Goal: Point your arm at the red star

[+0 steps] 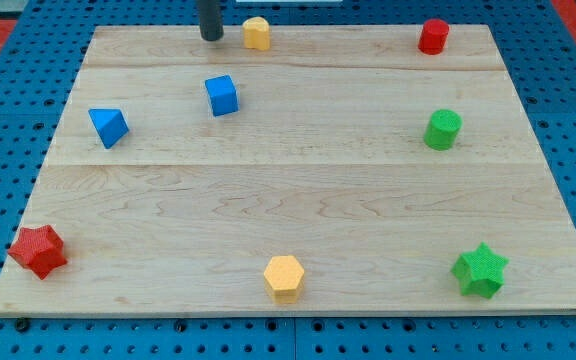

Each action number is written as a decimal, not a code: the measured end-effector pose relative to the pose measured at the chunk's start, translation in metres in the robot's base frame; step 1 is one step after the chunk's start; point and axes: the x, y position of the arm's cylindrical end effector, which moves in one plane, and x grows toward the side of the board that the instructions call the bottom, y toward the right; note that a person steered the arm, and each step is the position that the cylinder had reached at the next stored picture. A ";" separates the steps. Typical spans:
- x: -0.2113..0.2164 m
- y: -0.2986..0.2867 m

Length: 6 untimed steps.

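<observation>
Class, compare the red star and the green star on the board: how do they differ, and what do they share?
Colour: the red star is red, the green star green. Place: the red star sits at the board's bottom-left corner in the view, the green star at the bottom-right. Both are star-shaped blocks, similar in size, far from my tip at the view's top.

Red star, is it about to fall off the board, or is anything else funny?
The red star sits at the board's bottom-left corner, poking slightly past the edge, so it looks a bit precarious. My tip is far away, at the view's top beside the yellow block. Nothing else stands out.
</observation>
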 end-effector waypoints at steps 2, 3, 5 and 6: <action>0.044 0.156; 0.118 0.106; 0.347 0.059; 0.394 -0.038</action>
